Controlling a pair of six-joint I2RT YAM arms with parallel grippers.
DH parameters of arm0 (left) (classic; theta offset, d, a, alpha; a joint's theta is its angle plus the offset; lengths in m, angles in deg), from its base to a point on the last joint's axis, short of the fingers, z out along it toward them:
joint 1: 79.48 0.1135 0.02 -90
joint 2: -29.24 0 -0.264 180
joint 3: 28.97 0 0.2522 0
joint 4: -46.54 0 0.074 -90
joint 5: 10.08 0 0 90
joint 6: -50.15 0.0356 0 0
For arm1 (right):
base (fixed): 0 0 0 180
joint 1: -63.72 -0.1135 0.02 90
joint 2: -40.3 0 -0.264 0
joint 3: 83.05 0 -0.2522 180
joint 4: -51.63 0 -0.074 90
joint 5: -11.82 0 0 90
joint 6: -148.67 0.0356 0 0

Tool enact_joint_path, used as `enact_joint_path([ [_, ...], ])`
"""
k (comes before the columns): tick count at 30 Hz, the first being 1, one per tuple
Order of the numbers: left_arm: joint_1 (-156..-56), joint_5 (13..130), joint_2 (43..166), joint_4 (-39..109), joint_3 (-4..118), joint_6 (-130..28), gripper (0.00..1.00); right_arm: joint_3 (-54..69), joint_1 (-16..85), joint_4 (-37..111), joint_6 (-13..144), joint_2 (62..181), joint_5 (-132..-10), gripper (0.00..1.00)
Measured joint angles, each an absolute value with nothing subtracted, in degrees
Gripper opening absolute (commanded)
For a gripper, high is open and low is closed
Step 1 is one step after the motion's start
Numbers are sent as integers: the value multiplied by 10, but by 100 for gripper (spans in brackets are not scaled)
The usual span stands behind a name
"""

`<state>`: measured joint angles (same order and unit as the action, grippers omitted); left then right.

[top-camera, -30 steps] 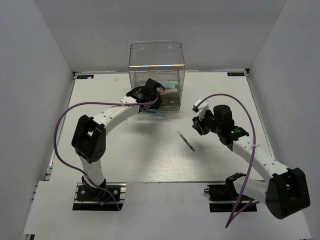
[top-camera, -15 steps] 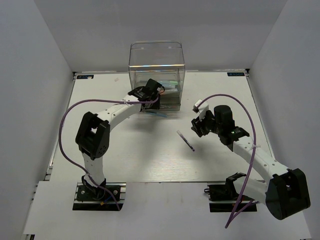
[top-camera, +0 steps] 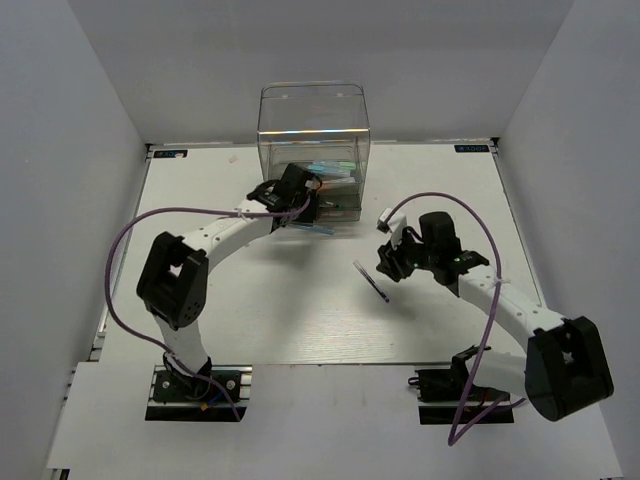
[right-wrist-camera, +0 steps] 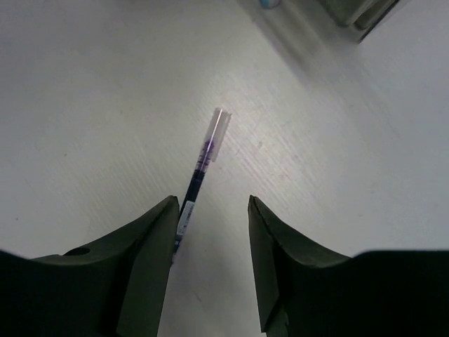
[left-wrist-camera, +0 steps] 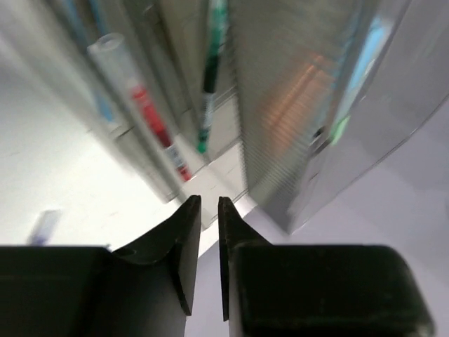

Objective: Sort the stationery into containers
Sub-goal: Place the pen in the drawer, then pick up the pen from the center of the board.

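The clear smoky drawer unit [top-camera: 313, 130] stands at the back of the table. My left gripper [top-camera: 303, 203] is right at its front, its jaws almost together with nothing between them [left-wrist-camera: 209, 203]. In the left wrist view a red pen [left-wrist-camera: 151, 123] and a green pen [left-wrist-camera: 210, 70] lie inside the drawers. A thin blue pen [top-camera: 322, 229] lies on the table just before the unit. A dark purple pen [top-camera: 372, 281] lies mid-table. My right gripper [top-camera: 386, 262] hovers open over it; the pen [right-wrist-camera: 203, 158] lies beside the left finger [right-wrist-camera: 151, 239], not gripped.
White walls enclose the white table [top-camera: 250, 310] on three sides. The unit's lower corner [right-wrist-camera: 351, 10] shows at the top of the right wrist view. Purple cables loop off both arms.
My right gripper has moved left and down towards the purple pen. My left gripper has stayed at the drawer unit. The pens on the table have not moved.
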<state>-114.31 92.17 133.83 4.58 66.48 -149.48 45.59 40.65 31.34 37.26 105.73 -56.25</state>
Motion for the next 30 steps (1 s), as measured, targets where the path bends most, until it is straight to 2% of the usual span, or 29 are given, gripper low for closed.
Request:
enact_joint_path([
  [3,-1146,902,1295,70,608,-1456,25,454,401,303,372,1108,-554,52],
  [6,-1149,893,1238,75,557,-1397,36,448,392,286,370,1161,-557,58],
  [10,-1151,900,1150,75,517,-1298,66,440,376,274,366,1206,-577,59],
  [14,-1151,916,1046,80,470,-1211,81,436,360,274,367,1228,-603,58],
  [16,-1149,923,984,86,420,-1182,85,433,350,275,368,1237,-619,56],
  [17,-1148,926,953,84,391,-1171,92,431,345,275,368,1242,-628,54],
  [19,-1148,930,901,87,336,-1157,98,427,335,277,369,1254,-646,52],
  [21,-1148,936,860,87,290,-1152,100,420,327,278,371,1261,-663,48],
  [24,-1148,946,812,87,238,-1150,100,417,315,283,372,1266,-686,34],
  [25,-1148,948,802,88,229,-1149,100,417,312,284,371,1266,-689,25],
  [27,-1148,950,784,100,208,-1147,100,416,307,285,369,1266,-692,15],
  [28,-1148,948,775,118,193,-1147,100,416,306,285,367,1266,-693,7],
  [30,-1148,937,761,160,157,-1147,100,416,305,282,357,1265,-688,0],
])
